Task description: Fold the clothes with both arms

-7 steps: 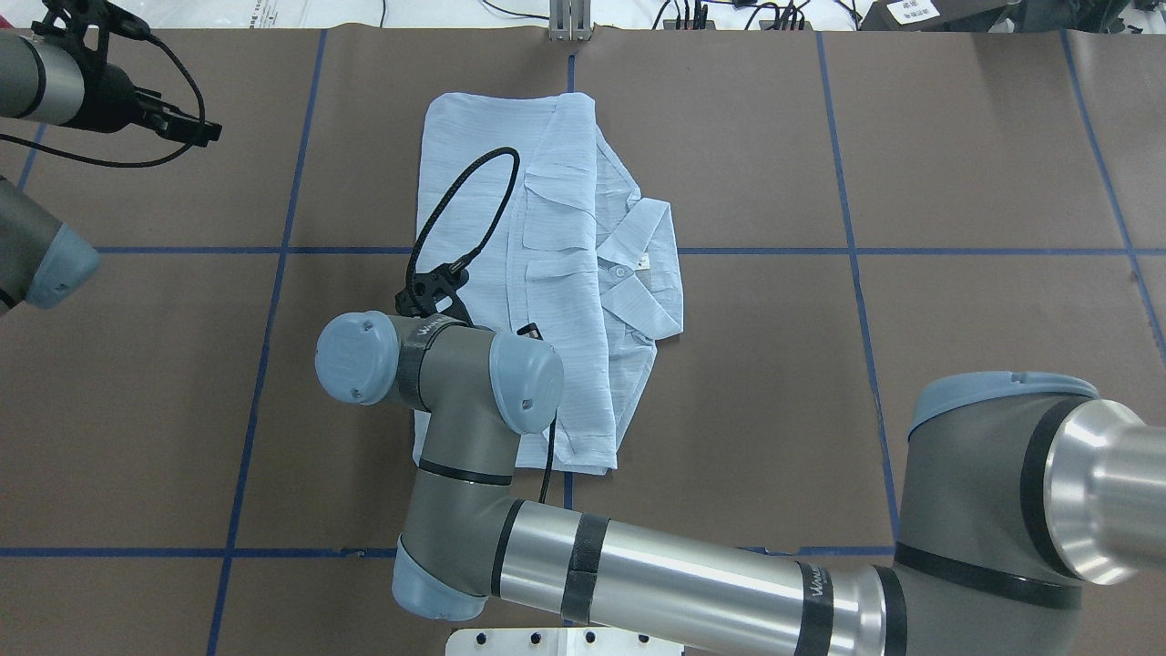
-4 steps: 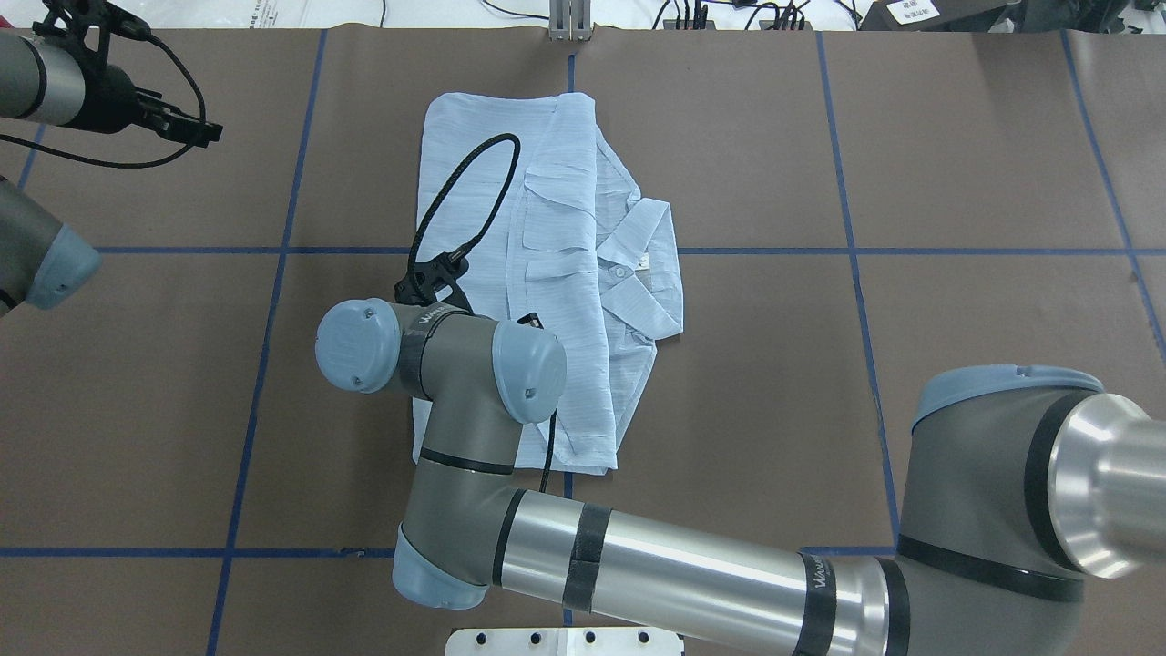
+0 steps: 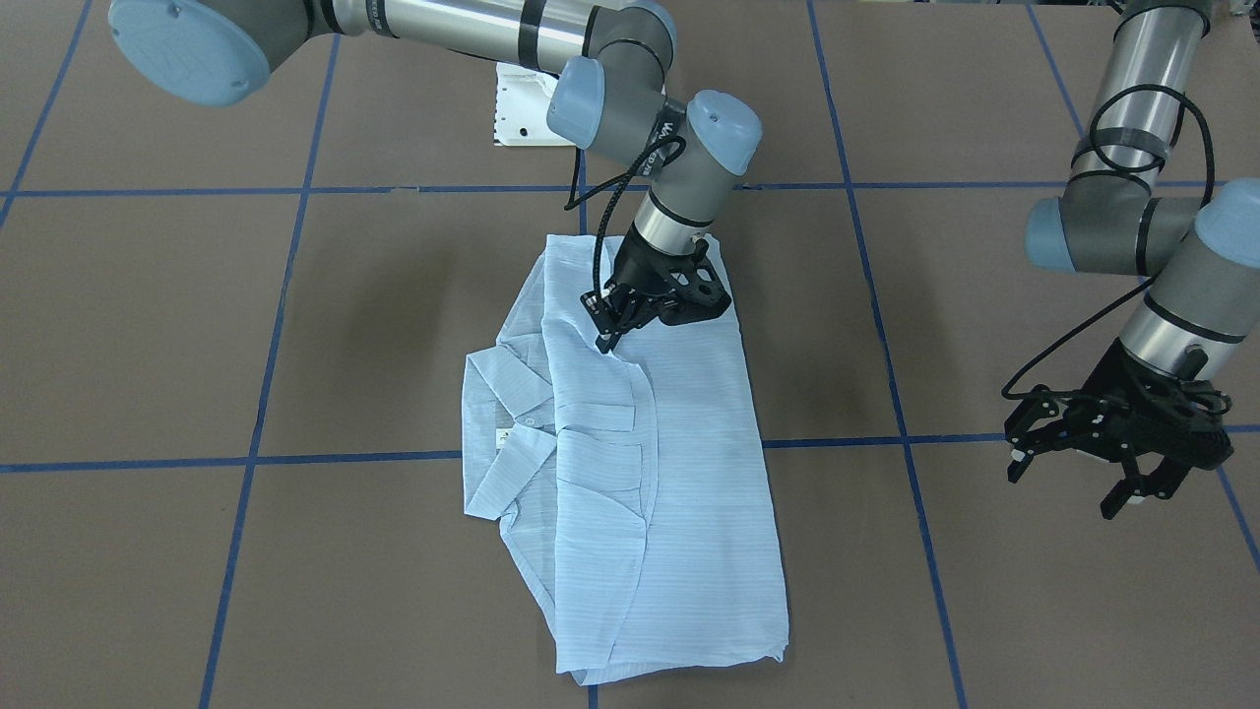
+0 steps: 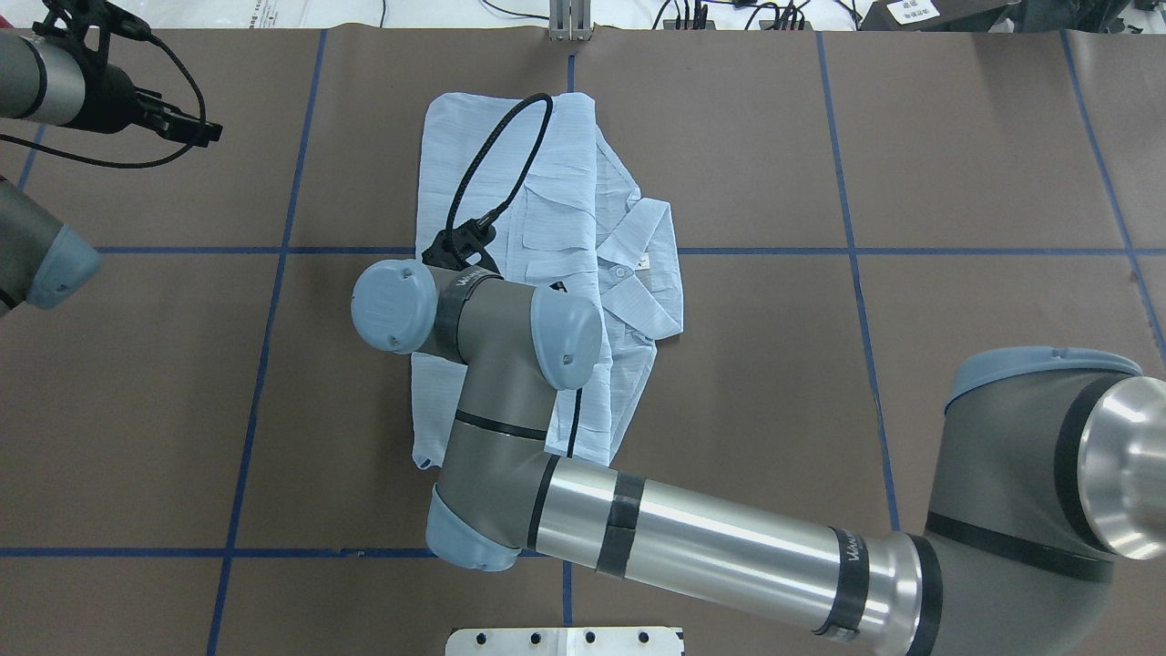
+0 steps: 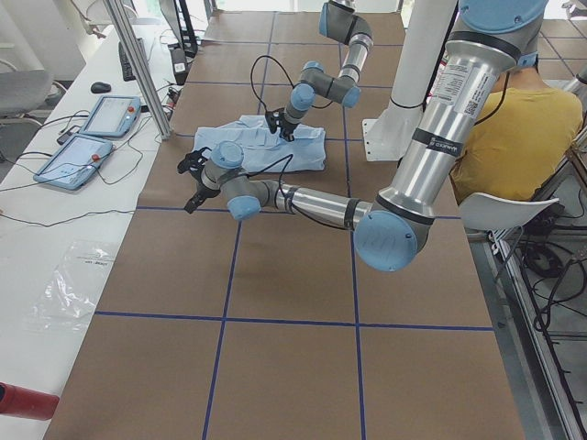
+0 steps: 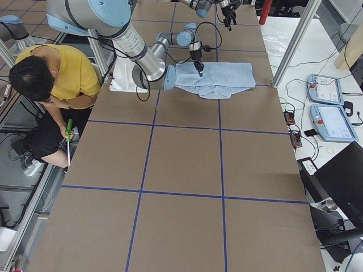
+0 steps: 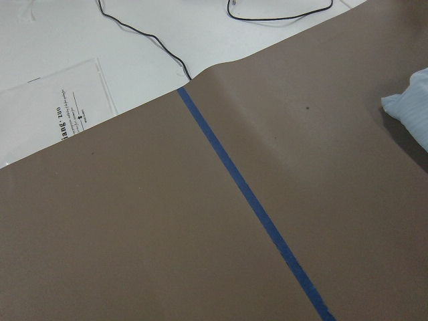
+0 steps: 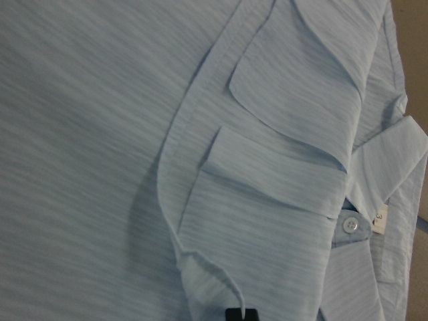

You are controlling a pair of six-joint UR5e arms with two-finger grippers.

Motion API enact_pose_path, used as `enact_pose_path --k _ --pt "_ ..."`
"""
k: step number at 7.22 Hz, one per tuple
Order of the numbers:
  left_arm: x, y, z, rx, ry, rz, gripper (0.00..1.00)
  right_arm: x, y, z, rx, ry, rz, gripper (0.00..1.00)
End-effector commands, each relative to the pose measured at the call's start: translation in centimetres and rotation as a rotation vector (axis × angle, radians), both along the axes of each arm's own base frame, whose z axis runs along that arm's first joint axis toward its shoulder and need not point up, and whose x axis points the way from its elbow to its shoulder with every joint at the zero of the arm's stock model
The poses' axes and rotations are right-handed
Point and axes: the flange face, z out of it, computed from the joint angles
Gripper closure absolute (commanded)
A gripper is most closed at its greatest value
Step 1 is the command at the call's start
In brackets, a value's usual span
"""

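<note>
Found the shirt (image 3: 689, 473) flat in the middle of the table (image 3: 984, 611), already folded in from both sides into one long strip. Lay with its long way running straight out from the robot toward the far edge. Pointed its collar (image 3: 507, 384) out to the robot's right, about halfway along, with a small white button (image 8: 348, 225) facing up beside it.

Had the right gripper (image 3: 603, 341) tipped down onto the part of the shirt nearer the robot, right on a raised fold edge (image 8: 170, 174). Looked pinched tight on that edge, with no gap to be seen between the fingers (image 3: 614, 323), and in the wrist view a little curl of cloth lifted up to the black tip (image 8: 241, 314). Most likely held that way to pick the edge up and carry it over for the next fold.

Held the left gripper (image 4: 205, 132) well apart from the shirt, off to the robot's left over bare table, opened wide with nothing in it. Probably parked there to stay clear of the other arm, or to wait for a turn at the far end. Showed, from its own wrist view, brown table, a blue tape line (image 7: 247, 194) and one pale corner of shirt at the side.

Judged the job about half done: sides in, ends not yet brought together
</note>
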Motion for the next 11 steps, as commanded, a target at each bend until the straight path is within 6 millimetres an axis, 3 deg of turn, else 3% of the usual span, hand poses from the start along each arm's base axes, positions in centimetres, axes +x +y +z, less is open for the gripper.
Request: enact_pose_path --k 1,3,5,6,7,8,9,10,11 --pt "0.0 0.0 0.0 0.000 0.000 0.000 0.00 5.4 1.3 5.0 0.002 -0.012 0.016 1.00" --pt "0.0 0.0 0.0 0.001 -0.001 -0.001 0.00 10.3 3.2 9.6 0.005 -0.028 0.027 0.97" --pt "-0.3 0.4 0.9 0.000 -0.002 -0.001 0.00 12.7 2.5 11.6 0.001 -0.018 0.050 0.88" --pt "-0.3 0.5 0.9 0.003 0.001 -0.001 0.00 13.1 1.9 12.4 -0.001 -0.006 0.060 0.55" --pt "-0.3 0.5 0.9 0.003 0.002 -0.002 0.00 13.3 1.8 12.9 -0.005 -0.012 0.080 0.01" --pt "-0.2 0.6 1.0 0.002 0.002 -0.001 0.00 13.5 1.6 12.6 -0.028 -0.038 0.142 0.00" --pt "0.1 0.8 1.0 0.003 0.003 0.005 0.00 14.6 0.6 10.4 -0.026 -0.089 0.181 0.00" --pt "0.0 0.9 0.1 0.005 0.019 0.003 0.00 16.8 -0.6 7.9 0.007 -0.201 0.208 0.00" --pt "-0.1 1.8 -1.8 -0.043 0.095 -0.042 0.00 19.2 -2.6 6.6 -0.024 -0.349 0.211 0.00"
